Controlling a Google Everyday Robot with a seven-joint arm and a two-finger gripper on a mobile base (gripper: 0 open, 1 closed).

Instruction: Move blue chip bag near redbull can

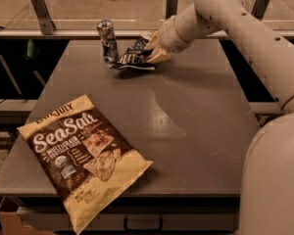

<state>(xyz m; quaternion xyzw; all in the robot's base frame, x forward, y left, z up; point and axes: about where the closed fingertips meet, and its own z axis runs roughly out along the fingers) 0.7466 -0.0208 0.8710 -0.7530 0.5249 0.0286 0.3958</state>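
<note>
The blue chip bag (133,58), small, dark navy with white lettering, lies at the far side of the table, just right of the redbull can (107,40). The slim silver-and-blue can stands upright at the far left-centre. My gripper (151,49) is at the bag's right end, opening to let go of the bag, with the white arm reaching in from the upper right. The bag's left edge nearly touches the can's base.
A large tan-and-brown "Sea Salt" bag (83,156) lies at the front left, overhanging the edge of the grey table (186,121). A metal rail with posts (41,11) runs behind the table. The robot's white body (274,180) fills the right side.
</note>
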